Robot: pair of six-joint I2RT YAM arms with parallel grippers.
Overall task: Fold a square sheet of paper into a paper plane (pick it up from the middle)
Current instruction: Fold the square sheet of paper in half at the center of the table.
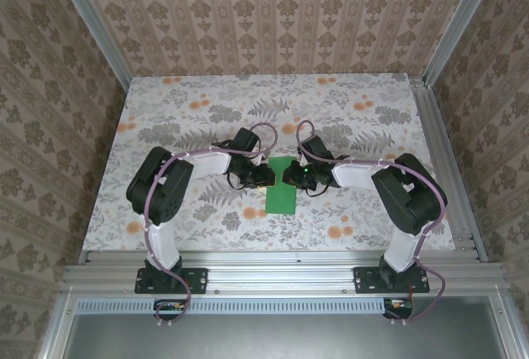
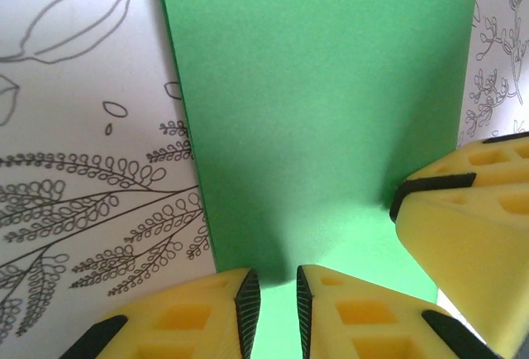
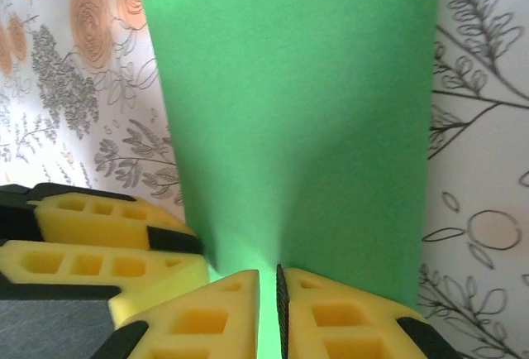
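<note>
Right gripper (image 3: pixel 268 293) nearly closed, slit over green sheet (image 1: pixel 281 200), not yet pinching it. Left gripper (image 2: pixel 277 289) likewise narrow, green sheet in gap, grip probable. Green sheet: bench (image 1: pixel 165 111) centre, long axis near-to-far edge; both grippers at far half, facing across it, equally near.

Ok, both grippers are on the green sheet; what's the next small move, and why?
Probably close the right gripper, then raise both together, slightly and level. The left gripper appears shut and the right gripper not yet shut, at opposite long sides of the green sheet, which tents toward them while its far end lies on the table; uneven motion could twist it.
</note>
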